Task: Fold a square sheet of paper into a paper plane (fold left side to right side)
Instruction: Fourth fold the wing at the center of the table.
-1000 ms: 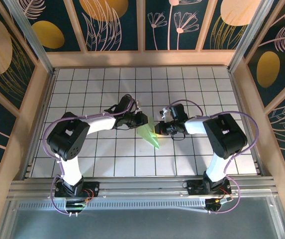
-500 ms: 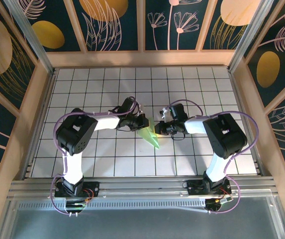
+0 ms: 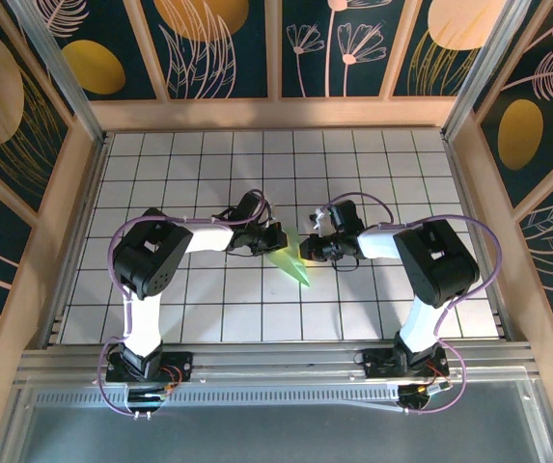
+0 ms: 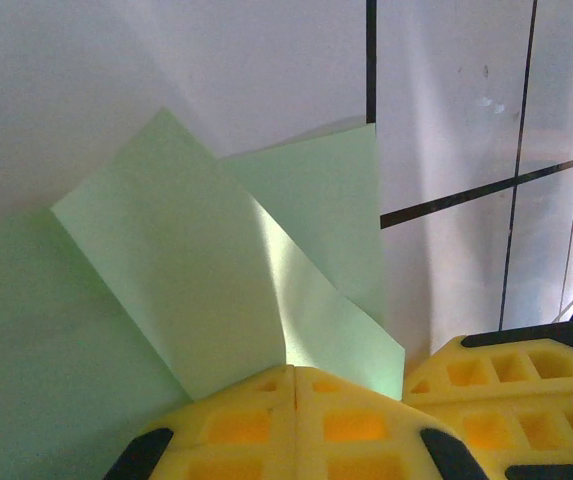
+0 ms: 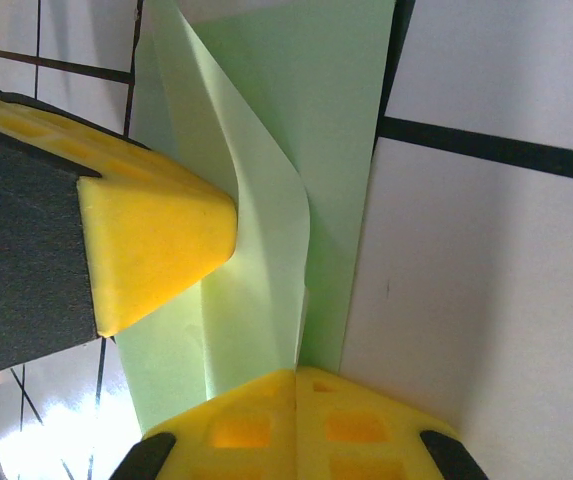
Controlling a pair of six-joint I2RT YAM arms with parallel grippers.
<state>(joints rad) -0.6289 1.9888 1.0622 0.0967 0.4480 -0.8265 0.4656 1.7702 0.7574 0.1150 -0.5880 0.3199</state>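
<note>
On white gridded table (image 3: 373, 174), thin pale-green paper plane (image 3: 292, 265), creased dart, tip at 5 o'clock; left gripper (image 3: 272, 241), right gripper (image 3: 310, 253) both pinch it.

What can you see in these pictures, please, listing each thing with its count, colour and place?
pale green folded paper plane: one, pale green, mid-table between the two grippers, pointed end towards the near edge.
white tiled table with black grid lines: one, white, floor of the enclosure.
dark wall panels with gold and pink plant prints: several, dark blue, on three sides of the table, in pale wooden frames.
silver metal rail: one, silver, near edge, carrying both arm bases.
left arm: one, white and black, left side.
right arm: one, white and black, right side.
left gripper: one, yellow fingers, shut on the paper plane.
right gripper: one, yellow fingers, shut on the paper plane.
</note>
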